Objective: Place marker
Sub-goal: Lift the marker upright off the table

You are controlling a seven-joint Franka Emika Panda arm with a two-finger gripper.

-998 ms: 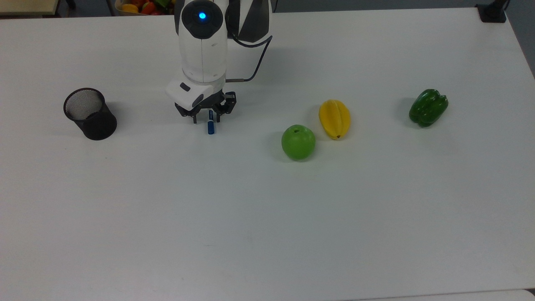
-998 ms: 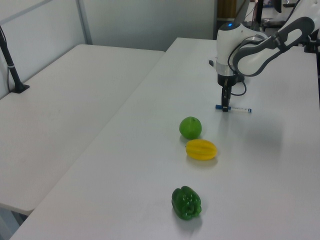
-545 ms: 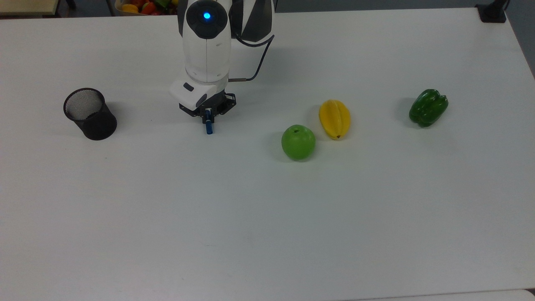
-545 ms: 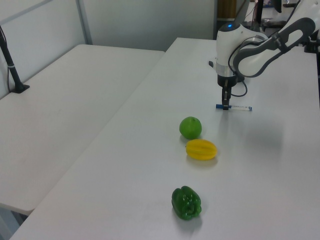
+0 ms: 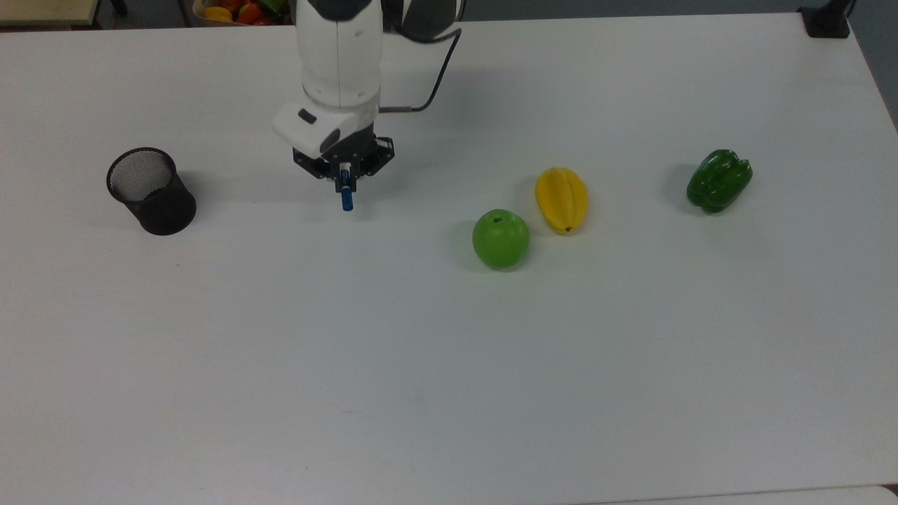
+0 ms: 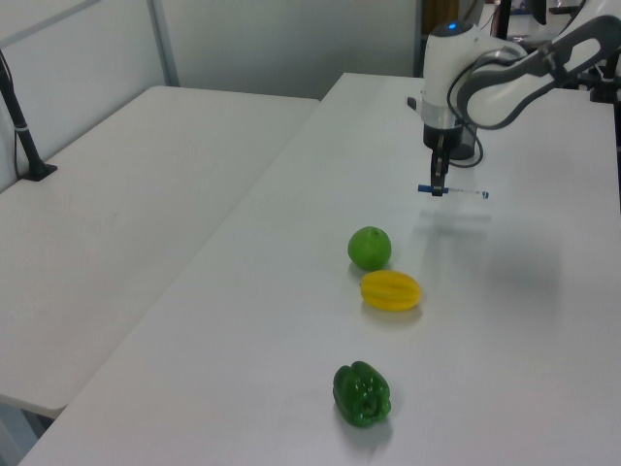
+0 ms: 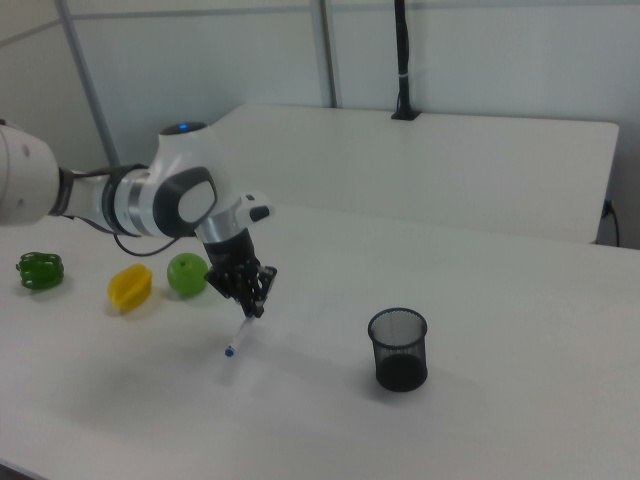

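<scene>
**Tool clamps marker, lifted off the surface**

Tool hangs point-down from the white arm, its fingers closed on the marker near the capped end. In the top view the blue cap sticks out of the tool toward 6 o'clock, the rest of the barrel hidden beneath the wrist. In the left view the marker lies level in the grip, its white barrel reaching toward 3 o'clock, and a faint shadow sits on the surface below it — it is clear of the surface. In the right view the marker slants down from the tool toward 7 o'clock, its blue end lowest and off the surface.

In the top view, the mesh cup stands upright at 9 o'clock from the tool, well apart. At 4 o'clock from the tool sits the apple, with the yellow fruit just beside it at 2 o'clock — close, though contact cannot be told. The pepper lies well apart at 3 o'clock from the yellow fruit. At 12 o'clock, past the far edge of the surface, a bowl of mixed produce shows beside the arm.
</scene>
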